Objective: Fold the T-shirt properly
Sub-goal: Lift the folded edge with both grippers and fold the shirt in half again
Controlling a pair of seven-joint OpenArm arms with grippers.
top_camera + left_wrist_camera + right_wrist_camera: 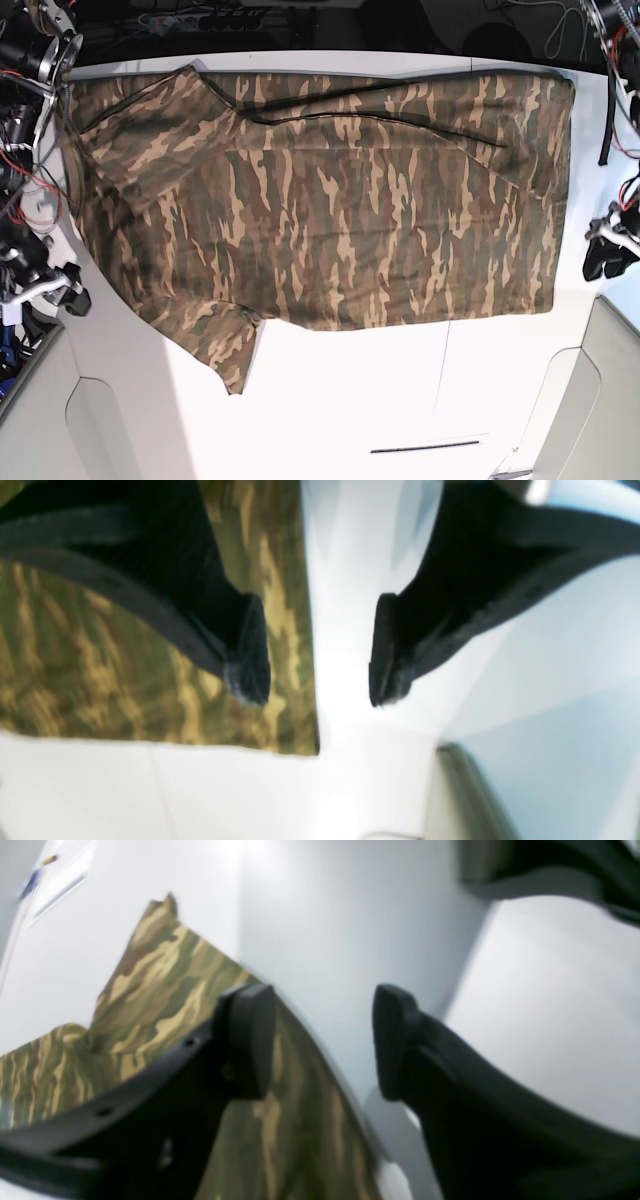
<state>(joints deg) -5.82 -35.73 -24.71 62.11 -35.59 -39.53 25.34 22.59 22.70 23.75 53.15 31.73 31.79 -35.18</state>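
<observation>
The camouflage T-shirt lies spread flat across the white table, with one sleeve pointing to the front left. My left gripper is open and empty, with one finger above the shirt's corner and the other above bare table; in the base view it sits at the shirt's right edge. My right gripper is open and empty above the shirt's edge; in the base view it sits at the shirt's left edge. The collar and label do not show.
Cables and arm hardware crowd the back left corner, and more cables hang at the back right. A dark slot runs along the table's front. Grey side panels flank the table.
</observation>
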